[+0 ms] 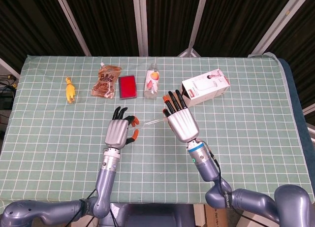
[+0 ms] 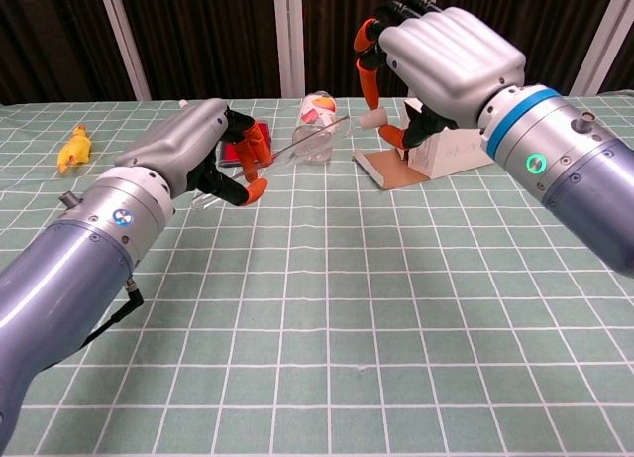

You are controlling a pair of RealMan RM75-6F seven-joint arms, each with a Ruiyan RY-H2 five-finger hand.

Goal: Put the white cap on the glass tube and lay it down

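Dark slatted panels with pale uprights stand behind the worktop (image 1: 246, 118), which is covered by a green cloth with a white grid. Both arms reach in from the near edge. The right hand (image 2: 436, 56), raised above the cloth, has its fingers curled and pinches the white cap (image 2: 373, 118) between orange-tipped fingertips. The left hand (image 2: 203, 150), lower and nearer the cloth, grips the glass tube (image 2: 312, 138) at one end; the tube slants up and across toward the right hand, its free end just beside the cap, though whether they touch cannot be told.

Along the far side sits a white box (image 1: 205, 86) with a red edge, lying flat, close behind the right hand. Left of it a clear bottle (image 1: 152, 80) with a peach-coloured label lies on its side. Next come a brown snack pouch (image 1: 106, 81) and a flat red case (image 1: 128, 86), just beside each other. Farthest left, well apart, lies a small yellow toy (image 1: 70, 91).
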